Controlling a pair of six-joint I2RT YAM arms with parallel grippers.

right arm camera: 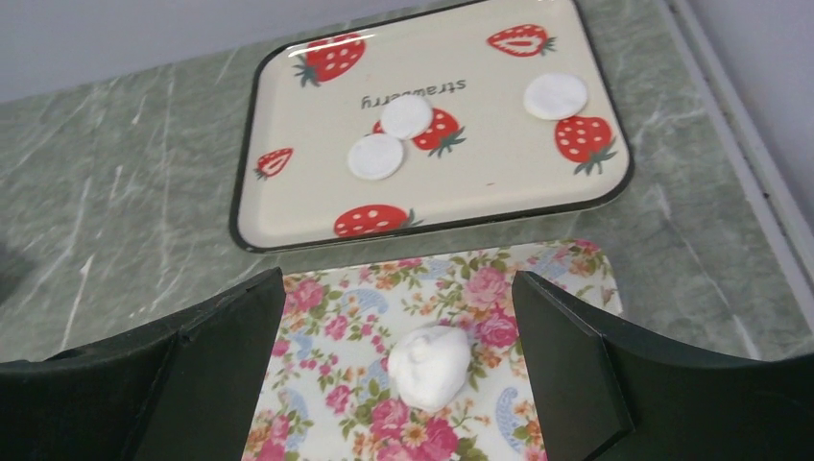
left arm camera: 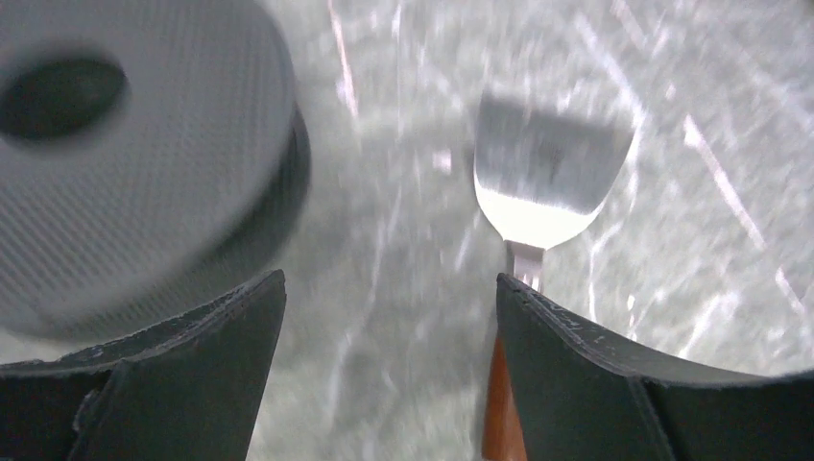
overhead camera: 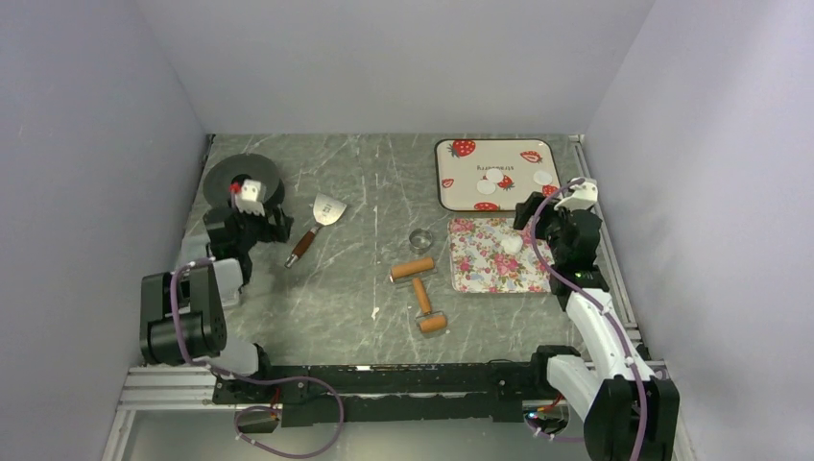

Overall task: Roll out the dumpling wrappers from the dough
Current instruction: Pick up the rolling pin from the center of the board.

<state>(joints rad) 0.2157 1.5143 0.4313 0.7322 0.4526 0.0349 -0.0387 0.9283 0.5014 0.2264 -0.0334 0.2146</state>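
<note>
1. Three thin white round dumpling wrappers [right arm camera: 375, 157] are laid on the cream strawberry tray [right arm camera: 480, 173], beyond the right gripper [right arm camera: 398, 288].
2. The right gripper and the left gripper [left arm camera: 391, 283] are held wide apart, empty.

The word "strawberry" is printed, upside down in the right wrist view, on the cream tray [right arm camera: 288, 206].
</note>
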